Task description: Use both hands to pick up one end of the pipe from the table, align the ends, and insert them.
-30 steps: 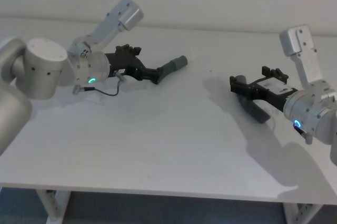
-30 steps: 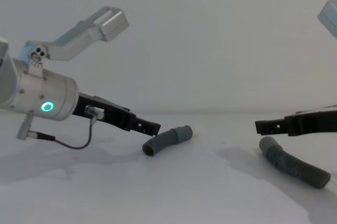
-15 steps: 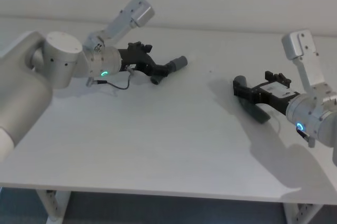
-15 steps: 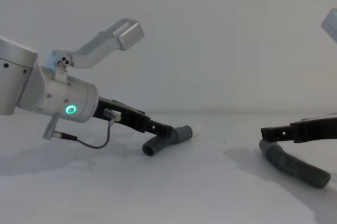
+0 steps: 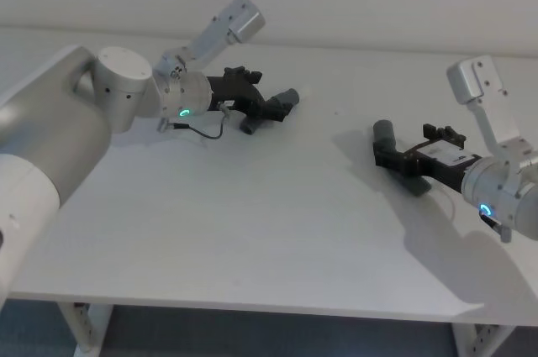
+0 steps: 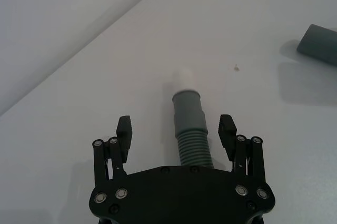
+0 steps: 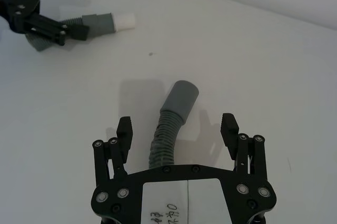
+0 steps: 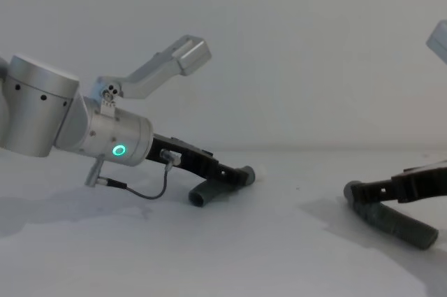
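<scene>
Left pincer point(image 6: 176, 126), right pincer point(image 7: 177, 124) — straddling pipe point(image 6: 188, 113).

The bench point(image 5: 252, 239) is plain white, matt and smooth, taking soft shadows without glare. The short hose point(image 6: 192, 142) looks like dark grey matt rubbery plastic, ribbed along its body and smooth at its cuff point(image 6: 187, 109); its tip point(image 6: 185, 79) is smooth, paler white plastic. The long hose point(image 7: 164, 142) has the same ribbed matt grey skin and a smooth socket cuff point(image 7: 181, 97). The left end effector point(image 6: 175, 124) and right end effector point(image 7: 177, 124) look like matt black hard plastic studded with bright metal screws point(image 6: 99, 198); the right one carries a white paper-like label point(image 7: 187, 200). The left arm point(image 8: 105, 140) and right arm point(image 5: 504, 185) have a satin silver metallic finish.
</scene>
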### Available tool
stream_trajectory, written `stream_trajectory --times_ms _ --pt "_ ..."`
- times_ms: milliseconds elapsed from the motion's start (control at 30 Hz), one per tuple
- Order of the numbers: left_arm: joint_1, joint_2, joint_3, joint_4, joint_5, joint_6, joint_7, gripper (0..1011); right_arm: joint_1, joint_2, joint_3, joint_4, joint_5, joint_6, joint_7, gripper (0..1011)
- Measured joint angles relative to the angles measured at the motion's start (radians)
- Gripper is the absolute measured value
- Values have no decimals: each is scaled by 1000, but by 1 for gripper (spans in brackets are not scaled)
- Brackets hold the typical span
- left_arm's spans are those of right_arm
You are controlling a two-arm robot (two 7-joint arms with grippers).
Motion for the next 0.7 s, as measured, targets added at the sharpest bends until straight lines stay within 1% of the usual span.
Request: stream_trajectory --times_ms 133,267,700 --pt "-21 -21 4 52 7 -26 -15 1001 -2 8 -1 -7 0 15 15 1001" --pt "-32 -31 7 79 12 -38 -24 1001 -3 11 -1 -9 0 26 27 1001" --pt "-47 -45 10 121 29 -51 -41 1001 3 8 -3 4 1 47 51 1001"
